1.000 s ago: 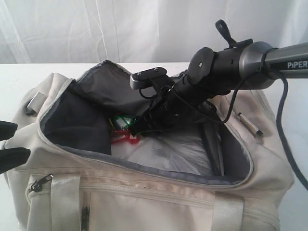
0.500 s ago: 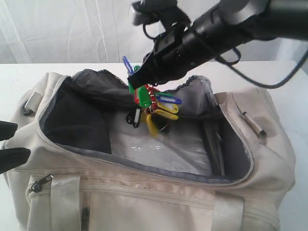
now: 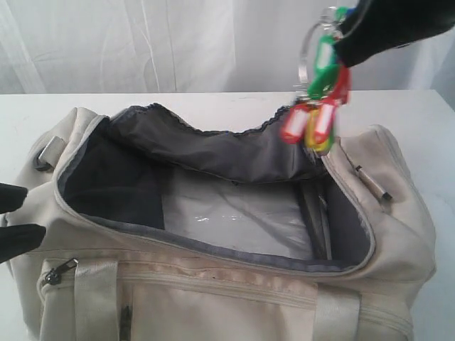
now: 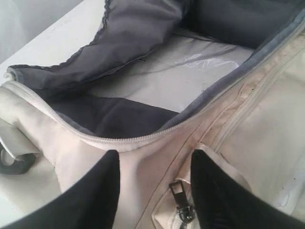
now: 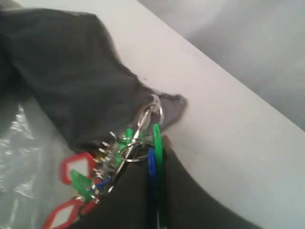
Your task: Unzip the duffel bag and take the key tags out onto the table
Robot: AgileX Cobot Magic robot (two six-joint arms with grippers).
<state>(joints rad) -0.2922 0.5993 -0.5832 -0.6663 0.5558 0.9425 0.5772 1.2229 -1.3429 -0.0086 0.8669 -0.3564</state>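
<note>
The fingers of the right gripper [image 3: 344, 30] are closed narrow on the top of the key tags [image 3: 320, 106]. In the right wrist view the green and blue tags are pinched between the fingers [image 5: 138, 191], and the red ones hang free below.

In the exterior view the bunch hangs straight down from the grip, toward 6 o'clock, so its long axis is upright. It is above the far right corner of the duffel bag [image 3: 213, 284], at about 1 o'clock from the open mouth, and it is clear of the rim.

I judge the next move goes to bare table [image 3: 213, 103], which lies beyond the bag at 3 o'clock; the right arm is the nearer one.

The left gripper [image 3: 14, 213] is at 9 o'clock by the bag's end, with fingers wide apart. Whether they touch the fabric I cannot tell.
</note>
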